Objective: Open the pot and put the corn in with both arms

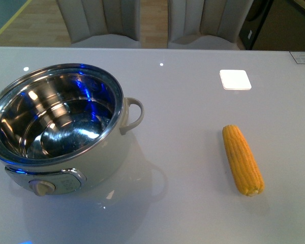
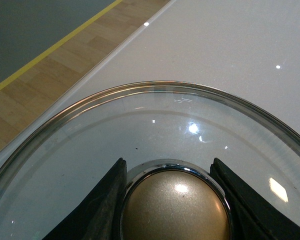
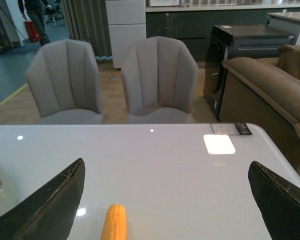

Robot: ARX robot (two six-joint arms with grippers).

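Note:
The white pot (image 1: 61, 127) stands open at the left of the table, its shiny steel bowl empty, cream knob (image 1: 42, 187) facing me. The yellow corn (image 1: 242, 159) lies on the table at the right, well apart from the pot. Neither arm shows in the front view. In the left wrist view my left gripper (image 2: 174, 200) is shut on the gold knob (image 2: 175, 207) of the glass pot lid (image 2: 140, 130), held over the table edge. In the right wrist view my right gripper (image 3: 165, 205) is open wide above the table, the corn's tip (image 3: 115, 222) between its fingers, untouched.
A white square of reflected light lies on the table beyond the corn. Two grey chairs (image 3: 160, 80) stand behind the far edge. A brown sofa (image 3: 270, 90) and dark cabinet are off to the right. Wooden floor lies beyond the table's far edge.

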